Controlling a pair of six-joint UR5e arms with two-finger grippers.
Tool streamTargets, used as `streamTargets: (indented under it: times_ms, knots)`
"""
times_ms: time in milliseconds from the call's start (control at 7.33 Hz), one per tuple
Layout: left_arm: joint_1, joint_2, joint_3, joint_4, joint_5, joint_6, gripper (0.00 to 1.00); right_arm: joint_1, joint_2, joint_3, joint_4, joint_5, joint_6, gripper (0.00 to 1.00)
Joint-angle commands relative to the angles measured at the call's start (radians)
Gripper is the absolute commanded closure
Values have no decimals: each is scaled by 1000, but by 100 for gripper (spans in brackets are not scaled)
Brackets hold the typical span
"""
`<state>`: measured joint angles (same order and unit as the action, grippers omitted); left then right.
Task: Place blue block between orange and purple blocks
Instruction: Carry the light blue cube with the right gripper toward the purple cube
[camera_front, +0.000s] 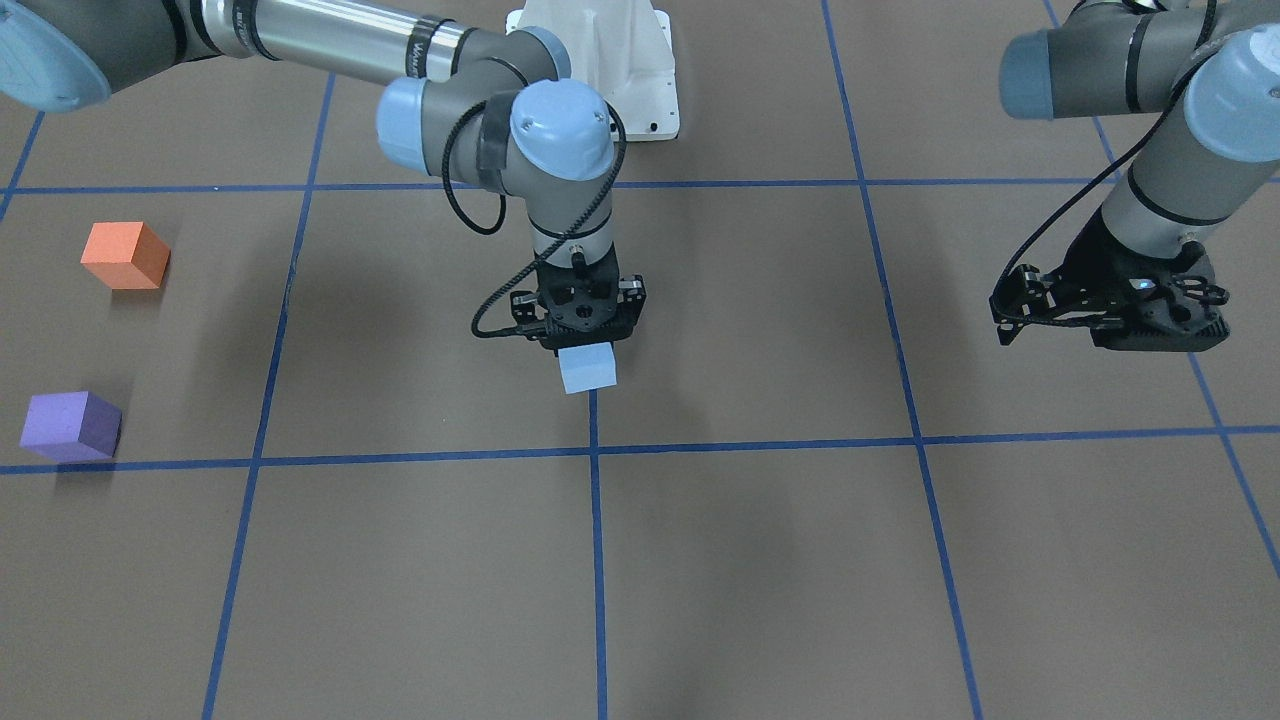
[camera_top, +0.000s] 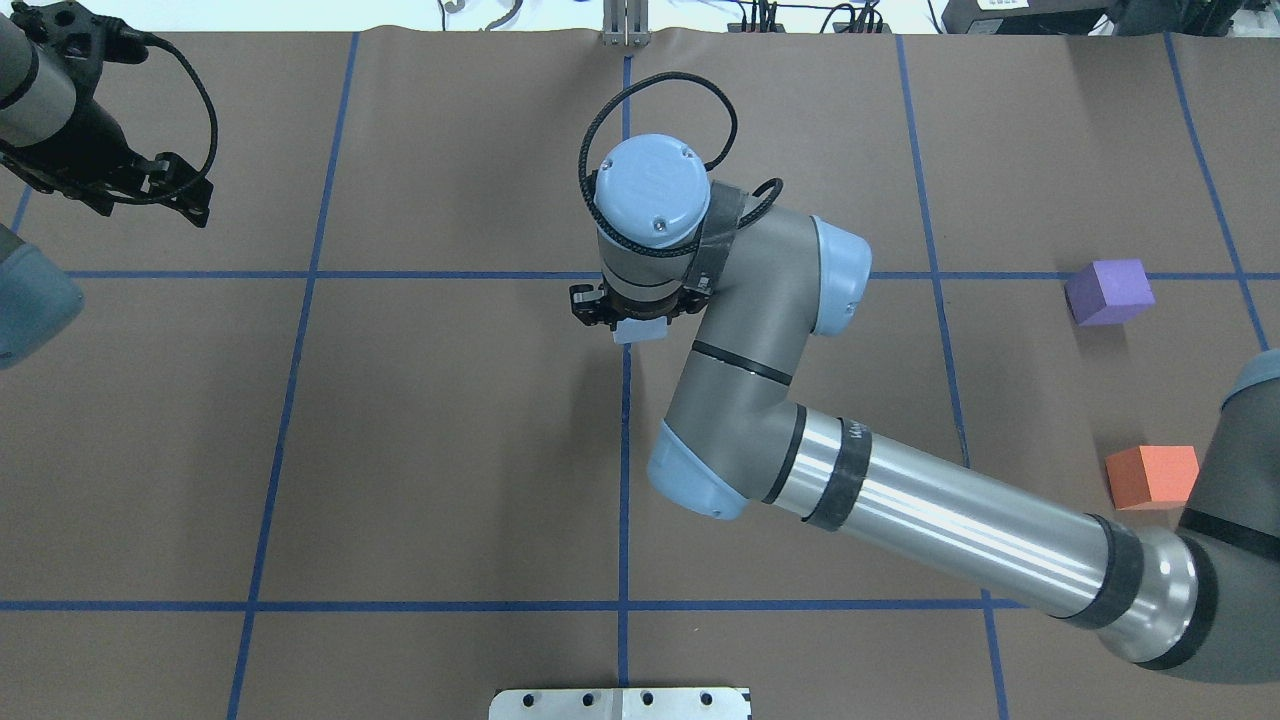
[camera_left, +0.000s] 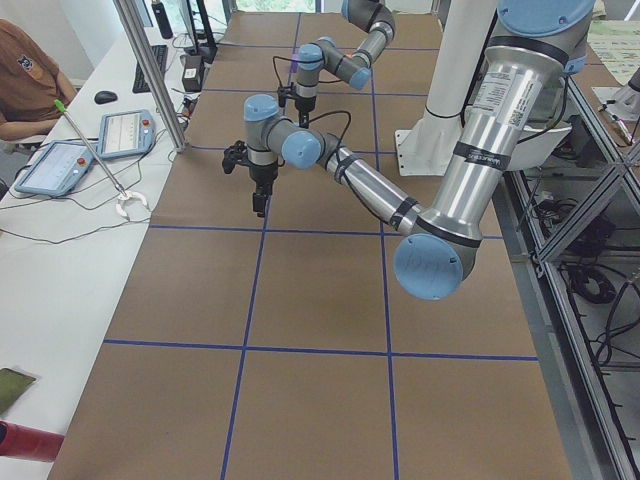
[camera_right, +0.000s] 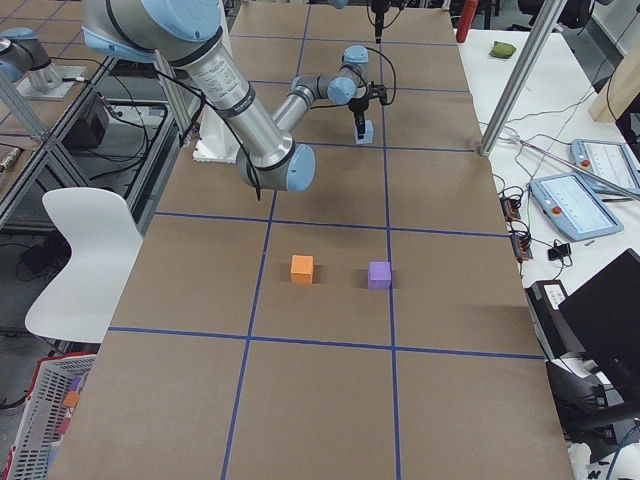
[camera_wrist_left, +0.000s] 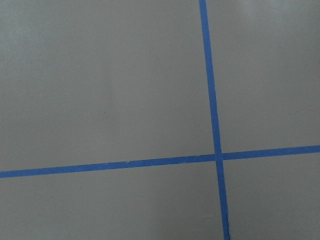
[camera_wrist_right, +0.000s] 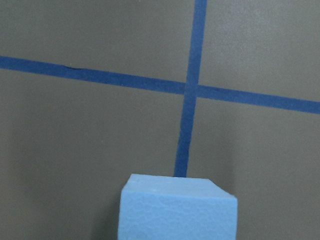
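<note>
Right end effector (camera_front: 588, 348) around blue block (camera_front: 588, 370), over a blue tape line (camera_front: 597, 520).

Held block (camera_front: 588, 370) in right gripper (camera_front: 586, 346) at table (camera_front: 760, 560) middle (by a tape crossing (camera_front: 593, 450)). Far off at robot's right end: near block (camera_front: 125, 255) robot-side, far block (camera_front: 70, 426) beyond it, gap between.

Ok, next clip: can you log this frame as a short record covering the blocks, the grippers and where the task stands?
blue block: gripped by the right gripper, over a grid line near the middle of the table
orange block: on the table, robot's right side, untouched
purple block: beside the orange one, apart from it
gap between them: nothing in it
left gripper: off to the robot's left, holding nothing; open or shut unclear
task stage: block held, not yet placed
</note>
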<state>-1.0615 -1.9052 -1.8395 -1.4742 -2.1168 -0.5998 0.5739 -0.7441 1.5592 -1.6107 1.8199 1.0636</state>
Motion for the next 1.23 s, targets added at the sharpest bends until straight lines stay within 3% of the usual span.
streamTargets:
  times_ms: [0,136,545,818,1091]
  knots:
    - [0,0,-4,0,0,-2,0,120,-172,341,-185,25,-2,100]
    - [0,0,-4,0,-2,-2,0,212,-246,437,-254,98,-28,100]
    - [2,0,-4,0,-2,-11,0,406,-548,626,-249,228,-235,100]
    - [3,0,-3,0,-2,-14,0,489,-749,622,-140,243,-428,100]
    - [6,0,0,0,0,-14,0,489,-894,491,150,252,-439,100]
